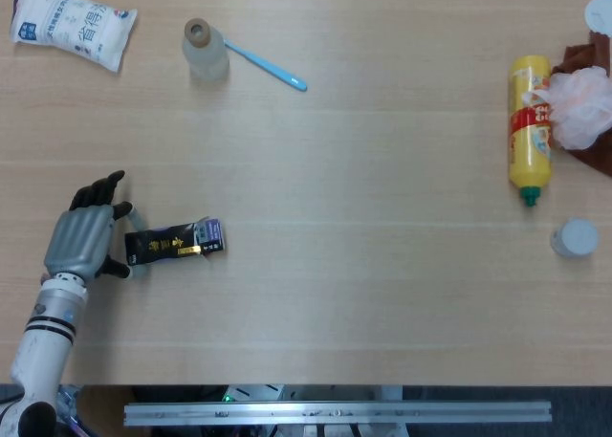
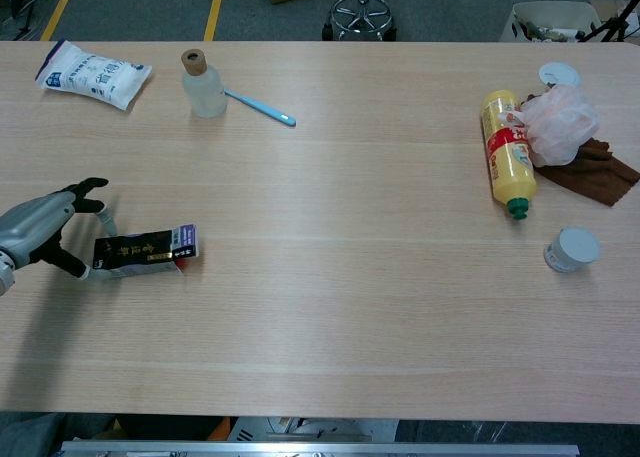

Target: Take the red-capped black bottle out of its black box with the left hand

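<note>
Your left hand point(image 1: 81, 238), grey with dark fingertips, sits at the left end of the black rectangular box point(image 1: 175, 243) with gold lettering, which lies flat on the light wooden table point(image 1: 363, 265). From the head view its fingers are spread, one reaching past the upper corner of the box end and the thumb touching its lower corner; in the chest view the hand point(image 2: 40, 233) cups that same end of the box point(image 2: 143, 252). You cannot tell whether the fingers are pressing the box or only touching it. The red-capped black bottle is not visible on its own; only the box shows, with its purple-and-white flap at the right end.

Your right hand appears in neither view.

Along the far edge you have a white printed pouch point(image 1: 71, 22), a clear cork-stoppered bottle point(image 1: 204, 52) and, just beside it, a blue toothbrush point(image 1: 267, 65). To the right lie a yellow squeeze bottle with a green tip point(image 1: 529, 129), a pale mesh puff point(image 1: 578, 104) on a brown cloth point(image 1: 593, 59), and a small white round jar point(image 1: 575, 237).
</note>
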You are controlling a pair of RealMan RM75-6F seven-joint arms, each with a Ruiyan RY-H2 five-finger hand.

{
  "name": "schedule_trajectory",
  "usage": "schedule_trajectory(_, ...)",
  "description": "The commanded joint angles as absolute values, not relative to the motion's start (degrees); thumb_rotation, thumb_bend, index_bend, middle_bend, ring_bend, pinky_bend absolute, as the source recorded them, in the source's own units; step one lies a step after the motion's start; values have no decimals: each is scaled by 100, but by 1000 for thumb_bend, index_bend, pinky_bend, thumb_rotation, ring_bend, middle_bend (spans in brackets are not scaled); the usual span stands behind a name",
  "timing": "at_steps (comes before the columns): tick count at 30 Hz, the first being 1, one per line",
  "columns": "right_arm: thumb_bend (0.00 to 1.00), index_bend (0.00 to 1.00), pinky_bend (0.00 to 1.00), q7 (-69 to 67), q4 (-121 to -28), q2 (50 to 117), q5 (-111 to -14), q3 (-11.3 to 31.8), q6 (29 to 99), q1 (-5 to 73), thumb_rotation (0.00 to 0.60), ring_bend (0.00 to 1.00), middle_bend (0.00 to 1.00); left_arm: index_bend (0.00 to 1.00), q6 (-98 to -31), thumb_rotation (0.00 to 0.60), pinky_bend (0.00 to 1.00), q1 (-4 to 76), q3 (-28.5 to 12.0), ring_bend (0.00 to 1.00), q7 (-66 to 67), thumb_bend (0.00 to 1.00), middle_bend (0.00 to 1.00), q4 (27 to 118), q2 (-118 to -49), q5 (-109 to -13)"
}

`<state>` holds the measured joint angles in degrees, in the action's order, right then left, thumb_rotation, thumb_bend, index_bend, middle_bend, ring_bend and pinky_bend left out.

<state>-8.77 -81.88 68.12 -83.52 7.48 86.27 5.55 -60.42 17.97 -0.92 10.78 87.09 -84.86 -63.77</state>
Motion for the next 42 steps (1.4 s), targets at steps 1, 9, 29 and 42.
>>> schedule_trajectory(1,76,168,230,-874,-8193,6811,-8351,749,8625,555,600,85,164,469,-6043,600,68,1796,-94,0,1083,25,0,8701,-8485,-6379)
schedule_trajectory(9,75,168,230,-858,-8221,6802,-8344,757,8623,558,600,85,164,470,-6218,600,68,1781,-61,0,1321,25,0,8738,-8422,-6504)
schedule_trajectory(29,76,168,230,-839,-8266,6782,-8377,762,8632,576,600,85,164,471,-6978,600,68,1802,60,0,2793,25,0,9510,-7727,-7077)
schedule_trajectory(42,75,168,230,-842,-8265,6782,-8387,758,8644,575,600,85,164,472,-7180,600,69,1950,33,0,3574,24,0,9946,-7414,-7435)
